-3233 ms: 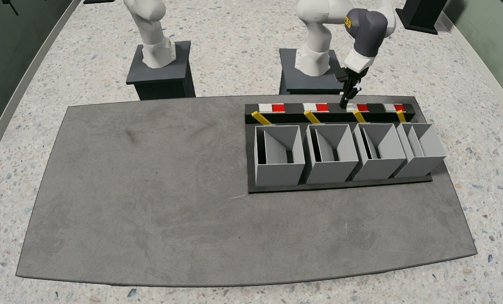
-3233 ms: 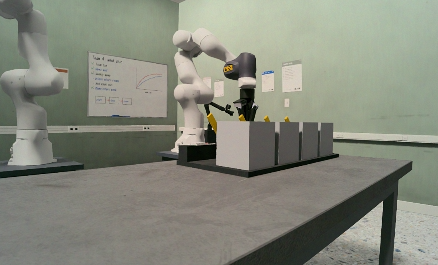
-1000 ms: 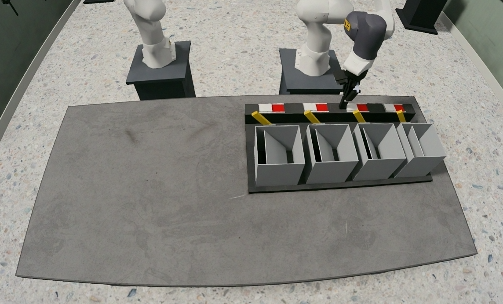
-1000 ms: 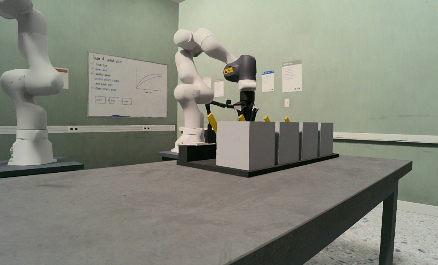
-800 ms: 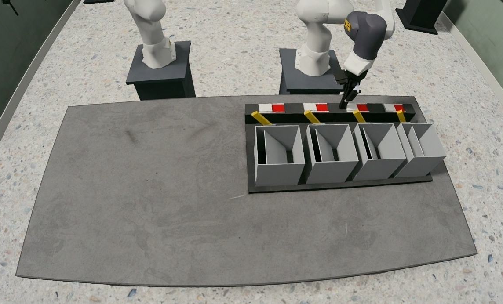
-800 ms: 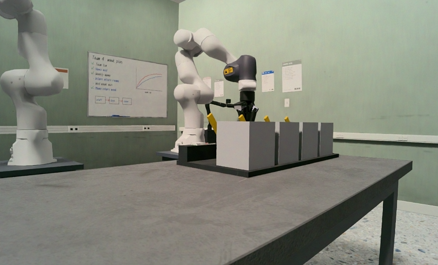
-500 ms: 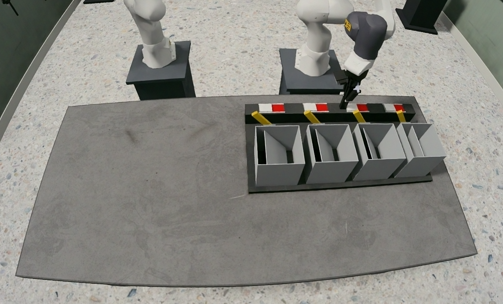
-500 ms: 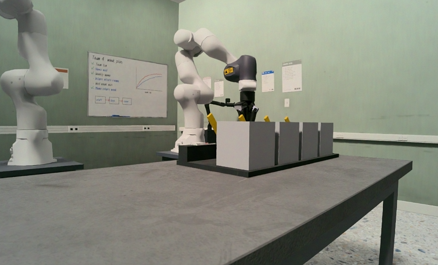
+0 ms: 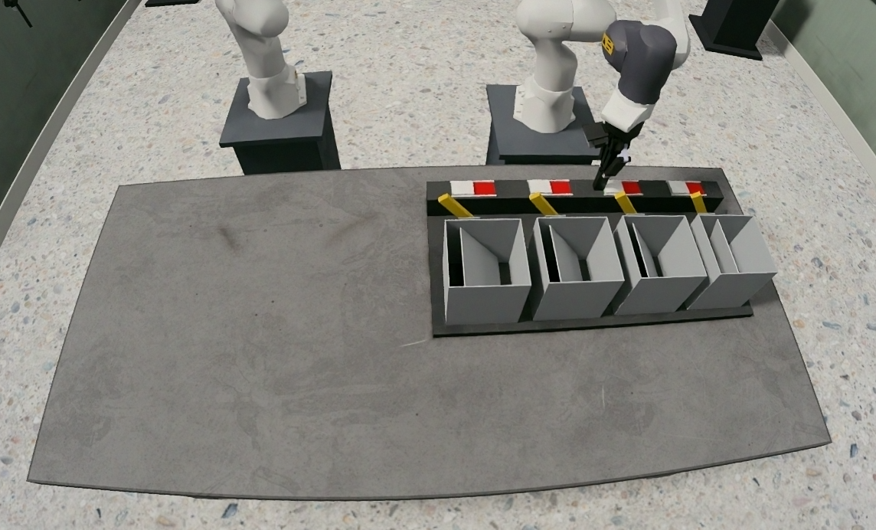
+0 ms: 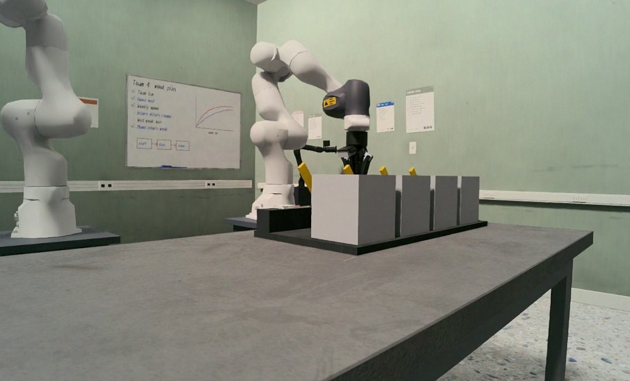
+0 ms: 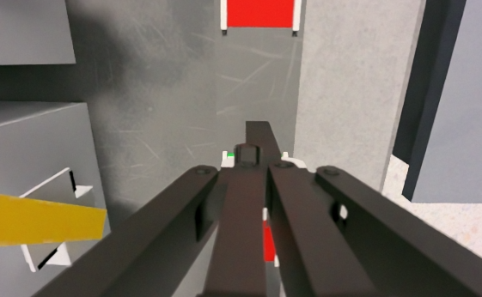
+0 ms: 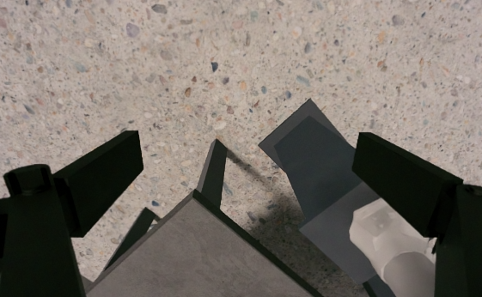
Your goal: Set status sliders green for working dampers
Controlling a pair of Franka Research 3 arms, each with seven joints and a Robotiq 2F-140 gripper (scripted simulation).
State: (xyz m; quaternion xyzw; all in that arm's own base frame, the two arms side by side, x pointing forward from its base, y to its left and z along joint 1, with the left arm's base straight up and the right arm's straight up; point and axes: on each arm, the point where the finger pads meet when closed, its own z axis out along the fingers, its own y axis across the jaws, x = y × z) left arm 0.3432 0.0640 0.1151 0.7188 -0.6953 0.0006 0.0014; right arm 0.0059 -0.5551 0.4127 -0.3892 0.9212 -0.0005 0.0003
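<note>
Four grey dampers (image 9: 484,305) (image 9: 576,301) (image 9: 655,295) (image 9: 730,291) stand in a row, each behind its own slider, with yellow levers (image 9: 454,205) (image 9: 543,204) (image 9: 624,203) (image 9: 697,203) leaning left. All four sliders show red (image 9: 484,189) (image 9: 560,188) (image 9: 631,188) (image 9: 694,188) right of white covers. My left gripper (image 9: 599,187) (image 11: 256,139) is shut and empty, its tips low at the left end of the third slider's cover. A thin green strip (image 11: 230,154) shows there. Contact is unclear. My right gripper (image 12: 248,150) is open and empty, outside the top and exterior views.
The sliders sit on a raised black rail (image 9: 510,204) along the table's robot-side edge. The levers rise close beside the rail. The grey table (image 9: 263,368) extends left of the dampers. The right wrist view shows a table corner (image 12: 200,253), floor and an arm pedestal (image 12: 320,172).
</note>
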